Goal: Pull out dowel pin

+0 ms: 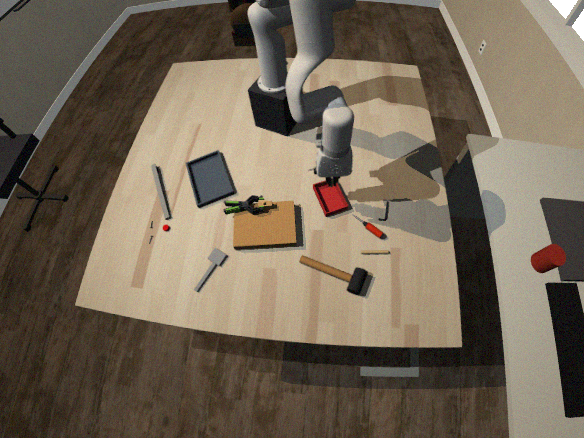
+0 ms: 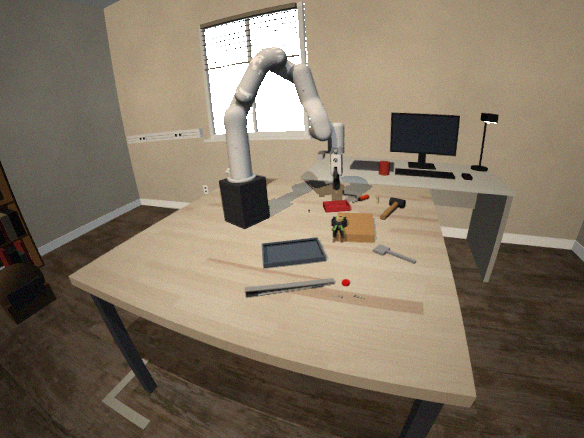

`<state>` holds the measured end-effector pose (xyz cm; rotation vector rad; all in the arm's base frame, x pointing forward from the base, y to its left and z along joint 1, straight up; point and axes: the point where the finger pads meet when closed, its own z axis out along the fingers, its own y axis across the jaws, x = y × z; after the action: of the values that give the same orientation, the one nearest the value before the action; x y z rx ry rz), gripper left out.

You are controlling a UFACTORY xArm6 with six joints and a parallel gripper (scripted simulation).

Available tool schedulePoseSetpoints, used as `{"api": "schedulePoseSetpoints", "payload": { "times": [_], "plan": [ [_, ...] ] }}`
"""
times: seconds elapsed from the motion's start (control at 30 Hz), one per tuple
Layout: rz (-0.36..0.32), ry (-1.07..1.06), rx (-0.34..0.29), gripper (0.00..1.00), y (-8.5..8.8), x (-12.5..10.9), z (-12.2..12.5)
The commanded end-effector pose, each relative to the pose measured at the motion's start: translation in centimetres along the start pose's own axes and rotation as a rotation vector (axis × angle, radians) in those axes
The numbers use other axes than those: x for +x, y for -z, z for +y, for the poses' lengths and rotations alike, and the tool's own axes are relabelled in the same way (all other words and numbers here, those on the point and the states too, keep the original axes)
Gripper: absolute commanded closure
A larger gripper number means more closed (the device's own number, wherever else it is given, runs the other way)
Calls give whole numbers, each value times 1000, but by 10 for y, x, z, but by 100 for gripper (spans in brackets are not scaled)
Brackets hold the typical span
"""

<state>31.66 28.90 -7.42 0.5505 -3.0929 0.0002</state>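
My gripper hangs just above the red tray, to the right of the bench board. It is shut on a thin thing that I take for the dowel pin; the fingers hide most of it. The small wooden block lies at the board's far left corner. The black-and-green spring clamp grips it. I cannot make out the stop or the block's hole at this size.
A grey tray, a metal ruler and a red button lie left. A scraper, a mallet, a screwdriver, a hex key and a small wooden stick lie around the board.
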Motion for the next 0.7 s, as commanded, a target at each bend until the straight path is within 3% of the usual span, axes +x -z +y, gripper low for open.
{"api": "schedulePoseSetpoints", "payload": {
  "times": [0.0,0.67],
  "plan": [
    [-4,0,-1,100,-1,-2,1],
    [-4,0,-1,100,-16,-2,1]
  ]
}}
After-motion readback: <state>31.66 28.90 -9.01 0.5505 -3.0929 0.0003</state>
